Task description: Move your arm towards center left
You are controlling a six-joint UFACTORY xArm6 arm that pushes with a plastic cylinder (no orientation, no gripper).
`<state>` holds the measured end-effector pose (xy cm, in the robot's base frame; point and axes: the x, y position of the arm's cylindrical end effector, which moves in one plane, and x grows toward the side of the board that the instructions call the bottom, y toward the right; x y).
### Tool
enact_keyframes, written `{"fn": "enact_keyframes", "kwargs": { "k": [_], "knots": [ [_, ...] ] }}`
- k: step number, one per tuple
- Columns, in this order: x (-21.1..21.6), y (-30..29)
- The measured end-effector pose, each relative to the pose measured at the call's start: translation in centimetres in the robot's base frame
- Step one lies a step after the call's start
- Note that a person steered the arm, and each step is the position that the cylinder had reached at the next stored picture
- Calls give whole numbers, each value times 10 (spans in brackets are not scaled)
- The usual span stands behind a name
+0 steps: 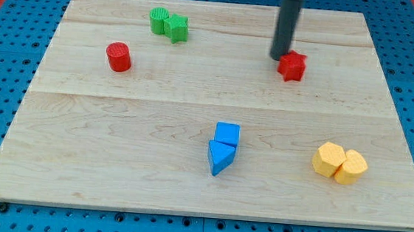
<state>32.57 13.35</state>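
The dark rod stands in the upper right of the frame; my tip (279, 58) touches the left edge of the red star-shaped block (292, 66). There are no fingers to spread or close. The target, the centre left of the pale wooden board (117, 124), lies below the red cylinder block (118, 56). The move is barely begun: nearly the full leftward, downward traverse remains.

Rod (287, 22) cut off by view's top; my tip (278, 59) touching red star block (292, 66).
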Motion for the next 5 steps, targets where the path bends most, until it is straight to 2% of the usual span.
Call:
{"fn": "enact_keyframes", "kwargs": {
  "k": [2,3,4,5],
  "knots": [
    [26,8],
    [7,-66],
    [45,-158],
    [123,-223]
  ]
}}
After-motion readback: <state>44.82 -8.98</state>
